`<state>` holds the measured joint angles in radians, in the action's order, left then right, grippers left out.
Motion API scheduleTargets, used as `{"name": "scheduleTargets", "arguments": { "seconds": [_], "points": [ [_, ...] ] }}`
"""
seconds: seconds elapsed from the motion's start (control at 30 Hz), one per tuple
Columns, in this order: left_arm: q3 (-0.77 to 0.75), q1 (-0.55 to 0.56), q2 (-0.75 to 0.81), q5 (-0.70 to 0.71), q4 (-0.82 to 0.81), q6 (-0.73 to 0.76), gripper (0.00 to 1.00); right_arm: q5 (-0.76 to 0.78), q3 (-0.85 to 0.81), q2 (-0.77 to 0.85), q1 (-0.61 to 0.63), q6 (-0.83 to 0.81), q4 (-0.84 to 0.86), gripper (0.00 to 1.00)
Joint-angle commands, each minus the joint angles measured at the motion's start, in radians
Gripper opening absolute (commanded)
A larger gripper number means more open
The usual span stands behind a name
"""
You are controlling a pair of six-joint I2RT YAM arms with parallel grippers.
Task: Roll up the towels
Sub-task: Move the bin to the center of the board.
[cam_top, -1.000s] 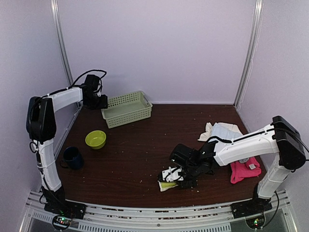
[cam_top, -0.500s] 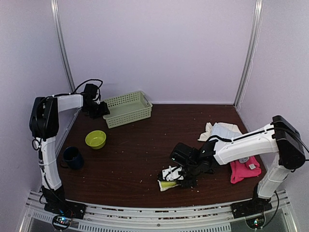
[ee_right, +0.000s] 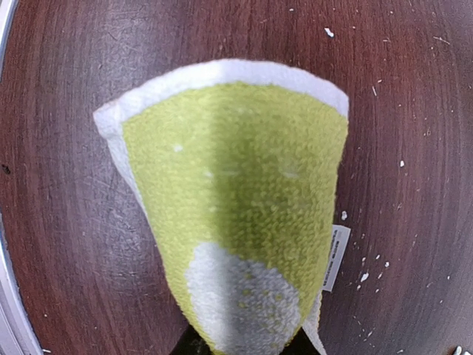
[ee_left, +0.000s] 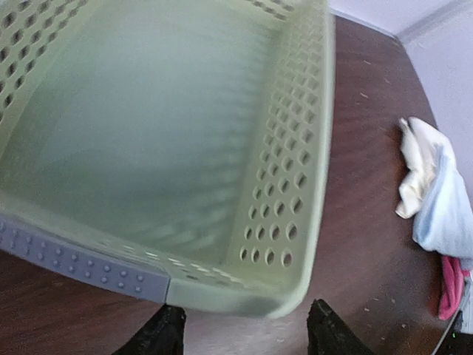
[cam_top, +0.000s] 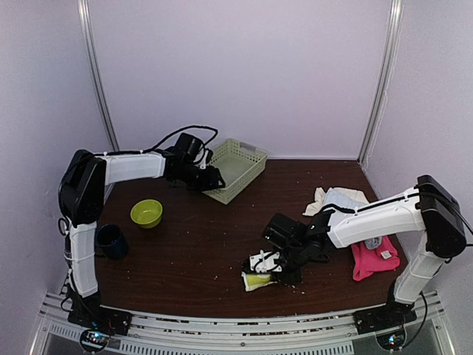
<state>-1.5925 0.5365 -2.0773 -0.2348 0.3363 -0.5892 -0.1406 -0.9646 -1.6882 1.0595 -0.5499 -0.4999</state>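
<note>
On the near desk (cam_top: 199, 251), the right end effector (cam_top: 264, 268) narrowly pinches the lime-green towel (cam_top: 255, 281); far left, the left end effector (cam_top: 211, 180) is at the green basket (cam_top: 240, 163), jaws wider.

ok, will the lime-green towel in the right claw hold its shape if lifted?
Probably not: the lime-green towel flares limply from the right claw, so it is likely floppy. Its fuzzy pile suggests grippy, not slippery.

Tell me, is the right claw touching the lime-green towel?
Touching. The right wrist view shows the lime-green towel tapering down into the right gripper, pinched there.
</note>
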Motion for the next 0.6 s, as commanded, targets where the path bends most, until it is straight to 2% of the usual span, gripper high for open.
{"name": "scheduleTargets", "arguments": {
  "seconds": [0.0,0.07,0.13,0.2,0.27,0.43,0.57],
  "points": [
    [-0.127,0.096,-0.065,-0.117,-0.037,-0.021,0.68,-0.003,0.054,-0.054,-0.025,0.011,-0.097,0.01],
    [-0.125,0.135,-0.058,-0.112,-0.038,-0.022,0.78,-0.005,0.057,-0.055,-0.031,0.013,-0.093,0.01],
    [-0.11,0.158,-0.019,-0.097,-0.038,-0.007,0.79,-0.008,0.058,-0.055,-0.034,0.016,-0.09,0.01],
    [-0.082,0.161,0.04,-0.047,-0.038,0.013,0.78,-0.015,0.058,-0.053,-0.035,0.018,-0.089,0.01],
    [-0.077,0.161,0.095,0.061,-0.016,0.082,0.77,-0.019,0.058,-0.053,-0.034,0.019,-0.087,0.01],
    [-0.22,0.109,0.056,0.38,0.16,0.257,0.68,-0.022,0.052,-0.056,-0.034,0.022,-0.084,0.01],
    [-0.338,0.023,-0.042,0.374,0.209,0.276,0.6,-0.021,0.046,-0.073,-0.034,0.03,-0.084,0.0]
  ]
}}
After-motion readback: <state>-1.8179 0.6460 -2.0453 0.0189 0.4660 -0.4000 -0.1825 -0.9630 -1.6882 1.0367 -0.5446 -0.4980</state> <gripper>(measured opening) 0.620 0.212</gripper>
